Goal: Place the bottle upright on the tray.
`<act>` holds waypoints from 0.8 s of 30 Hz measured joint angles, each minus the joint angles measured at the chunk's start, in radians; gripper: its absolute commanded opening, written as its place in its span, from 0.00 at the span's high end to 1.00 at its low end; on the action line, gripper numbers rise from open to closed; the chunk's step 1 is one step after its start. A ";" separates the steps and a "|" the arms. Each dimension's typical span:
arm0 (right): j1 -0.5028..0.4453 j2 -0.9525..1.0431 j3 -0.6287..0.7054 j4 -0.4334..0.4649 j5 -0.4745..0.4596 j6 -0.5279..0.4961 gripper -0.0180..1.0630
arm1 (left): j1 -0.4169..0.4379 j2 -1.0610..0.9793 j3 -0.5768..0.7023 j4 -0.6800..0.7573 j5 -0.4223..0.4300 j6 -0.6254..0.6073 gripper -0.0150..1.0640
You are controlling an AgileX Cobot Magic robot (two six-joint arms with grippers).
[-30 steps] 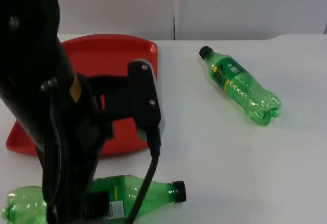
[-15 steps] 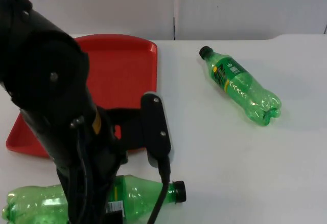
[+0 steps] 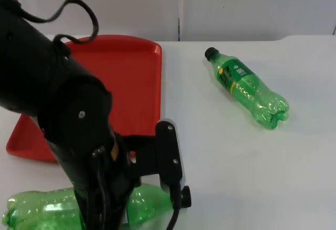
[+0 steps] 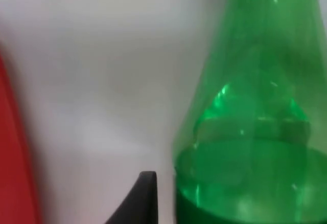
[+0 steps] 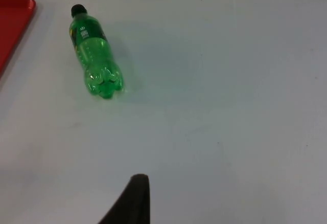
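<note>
A green bottle (image 3: 42, 211) lies on its side just in front of the red tray (image 3: 131, 77), another (image 3: 247, 88) well apart

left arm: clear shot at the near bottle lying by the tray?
Probably yes. The left pincer is down around the near bottle, which lies flat on the table just off the red tray, with nothing between them.
</note>
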 measured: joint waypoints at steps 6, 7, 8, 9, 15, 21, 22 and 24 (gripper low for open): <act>0.000 0.000 0.000 0.000 0.000 0.000 0.01 | 0.000 0.054 0.000 0.013 -0.035 0.002 0.01; 0.000 0.000 0.000 0.000 0.000 0.000 0.01 | 0.000 0.054 0.000 0.013 -0.035 0.002 0.01; 0.000 0.000 0.000 0.000 0.000 0.000 0.01 | 0.000 0.063 0.000 0.015 -0.040 0.002 0.01; 0.000 0.000 0.000 0.000 0.000 0.000 0.01 | 0.000 0.070 0.000 0.015 -0.040 0.002 0.01; 0.000 0.000 0.000 0.000 0.000 0.000 0.01 | 0.000 0.088 -0.007 0.017 -0.030 0.002 0.01; 0.000 0.000 0.000 0.000 0.000 0.000 0.01 | 0.000 0.095 -0.012 0.015 -0.023 0.002 0.01; 0.000 0.000 0.000 0.000 0.000 0.000 0.01 | 0.000 0.095 -0.012 0.015 -0.023 0.002 0.01; 0.000 0.000 0.000 0.000 0.000 0.000 0.01 | 0.000 0.095 -0.012 0.015 -0.023 0.002 0.01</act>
